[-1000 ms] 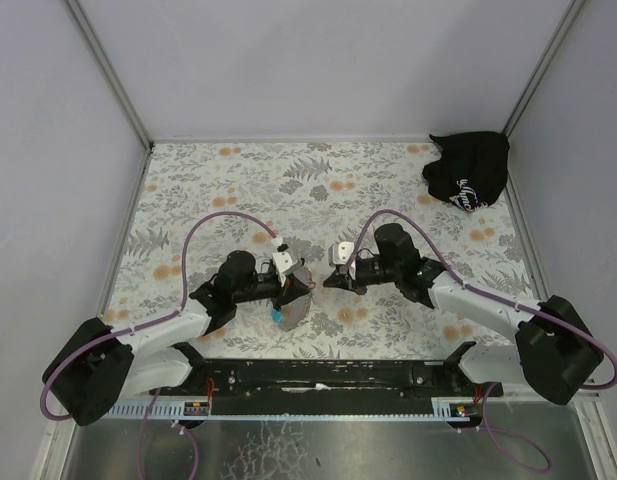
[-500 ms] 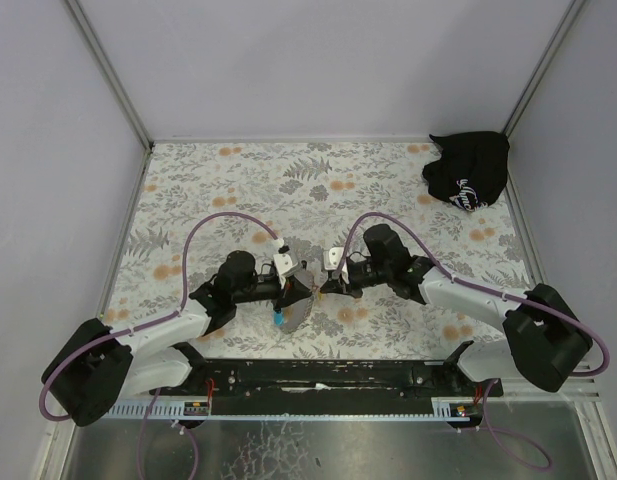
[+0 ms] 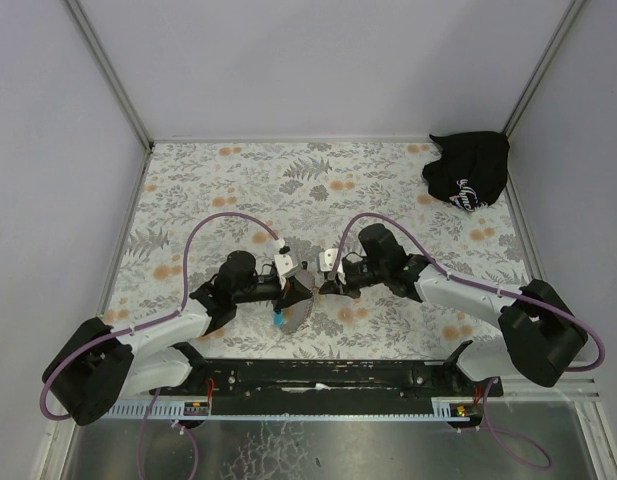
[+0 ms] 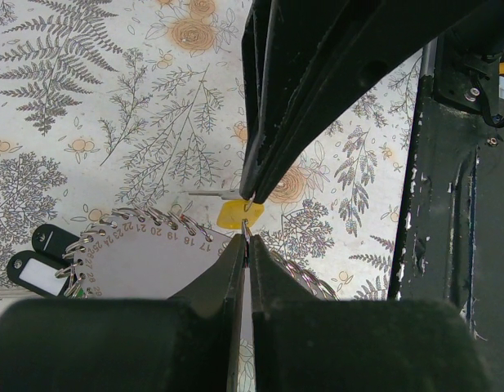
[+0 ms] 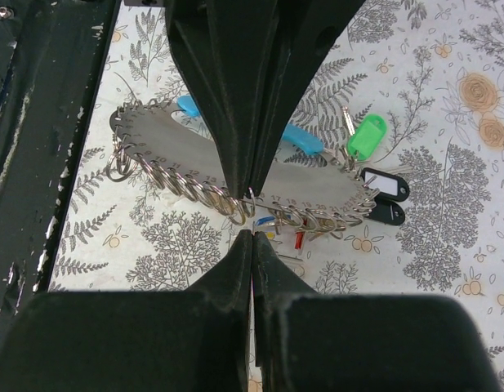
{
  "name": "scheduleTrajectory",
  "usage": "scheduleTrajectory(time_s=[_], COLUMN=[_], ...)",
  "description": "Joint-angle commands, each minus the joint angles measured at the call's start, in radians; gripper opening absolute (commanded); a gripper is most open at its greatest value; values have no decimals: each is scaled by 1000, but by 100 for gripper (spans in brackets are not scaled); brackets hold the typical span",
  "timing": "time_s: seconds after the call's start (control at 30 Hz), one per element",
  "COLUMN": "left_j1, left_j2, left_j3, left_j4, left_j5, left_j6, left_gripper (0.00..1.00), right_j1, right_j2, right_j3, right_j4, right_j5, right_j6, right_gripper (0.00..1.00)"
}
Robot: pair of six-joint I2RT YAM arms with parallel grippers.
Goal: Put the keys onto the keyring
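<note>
Seen from above, both arms lie low over the flower-printed counter (image 3: 238, 190), elbows out. They reach inward so that the left pincer (image 3: 304, 291) and right pincer (image 3: 324, 286) meet tip to tip. Just beneath them lies the keyring (image 3: 294, 312), a flat grey oval plate. A crumpled black cloth bag (image 3: 468, 170) sits in the far right corner, well apart.

The left wrist view shows the left pincer's jaws pressed together, with the right pincer's closed tips directly opposite. Between the tips lies the yellow key (image 4: 238, 215), its thin metal shaft pointing left. Whether either pincer pinches it cannot be told. The plate's rim carries printed numbers and wire rings, and two black tags (image 4: 54, 238) lie at its edge.

The right wrist view shows the right pincer's jaws together over the plate's ringed edge. Light-blue tags (image 5: 301, 139) and a green tag (image 5: 366, 131) lie around the plate.
</note>
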Motion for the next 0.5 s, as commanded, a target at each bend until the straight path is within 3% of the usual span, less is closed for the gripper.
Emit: scheduleTrajectory(time_s=[0.0, 0.47], left_j1=[-7, -7], left_j2=[-3, -2], left_j3=[32, 34], left_j4=[55, 55], left_j5=[18, 31], left_j6=[8, 7], left_gripper=[0, 0], right_j1=[13, 14], right_j2=[-3, 2], right_j3=[43, 41], right_j4=[-15, 2], right_j5=[-11, 8], right_j6=[-28, -22], right_gripper=[0, 0])
